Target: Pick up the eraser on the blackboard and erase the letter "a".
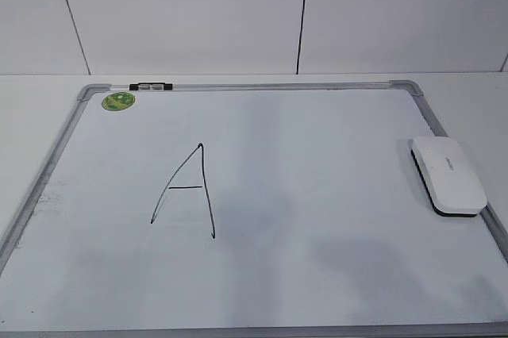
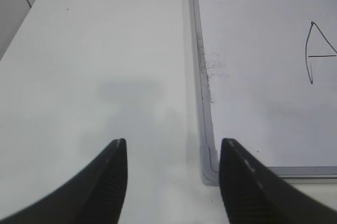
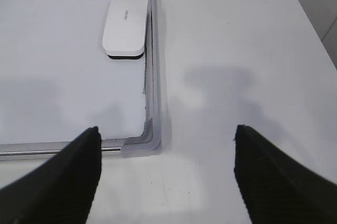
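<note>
The eraser (image 1: 447,174), a white rounded block with a dark underside, lies on the whiteboard (image 1: 317,219) near its right edge. It also shows in the right wrist view (image 3: 125,26). A tall angular capital "A" (image 1: 189,191) in black marker is left of the board's middle. No small lowercase "a" shows in any view. My left gripper (image 2: 172,142) is open and empty over the table beside the board's (image 2: 253,103) near left corner. My right gripper (image 3: 167,129) is open and empty above the board's (image 3: 52,77) near right corner, well short of the eraser. Neither gripper shows in the exterior view.
A green round sticker (image 1: 118,101) sits at the board's far left corner, with a small black clip (image 1: 151,86) on the top frame. White table (image 2: 95,50) lies on both sides of the board, and a white wall stands behind.
</note>
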### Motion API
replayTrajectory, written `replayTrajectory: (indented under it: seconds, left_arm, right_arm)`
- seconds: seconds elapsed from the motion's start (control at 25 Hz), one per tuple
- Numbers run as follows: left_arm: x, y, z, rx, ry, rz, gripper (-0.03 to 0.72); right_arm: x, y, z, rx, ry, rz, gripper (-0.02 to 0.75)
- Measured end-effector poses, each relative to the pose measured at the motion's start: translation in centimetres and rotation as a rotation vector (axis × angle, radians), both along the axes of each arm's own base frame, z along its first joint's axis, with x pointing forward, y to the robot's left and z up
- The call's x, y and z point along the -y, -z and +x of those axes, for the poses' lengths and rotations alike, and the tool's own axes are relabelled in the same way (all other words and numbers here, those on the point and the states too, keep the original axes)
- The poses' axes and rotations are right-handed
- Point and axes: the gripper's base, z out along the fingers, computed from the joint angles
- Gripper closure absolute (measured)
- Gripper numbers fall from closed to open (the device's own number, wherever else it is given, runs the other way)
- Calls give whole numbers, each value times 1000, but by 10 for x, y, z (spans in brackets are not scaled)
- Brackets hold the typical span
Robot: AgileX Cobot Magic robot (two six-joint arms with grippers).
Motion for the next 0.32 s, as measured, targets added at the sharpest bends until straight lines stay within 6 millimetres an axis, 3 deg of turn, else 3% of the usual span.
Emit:
replayTrajectory:
  seconds: [0.32]
  left_arm:
    - [0, 0, 0, 0, 0, 0, 293]
  right_arm:
    - [0, 0, 0, 0, 0, 0, 144]
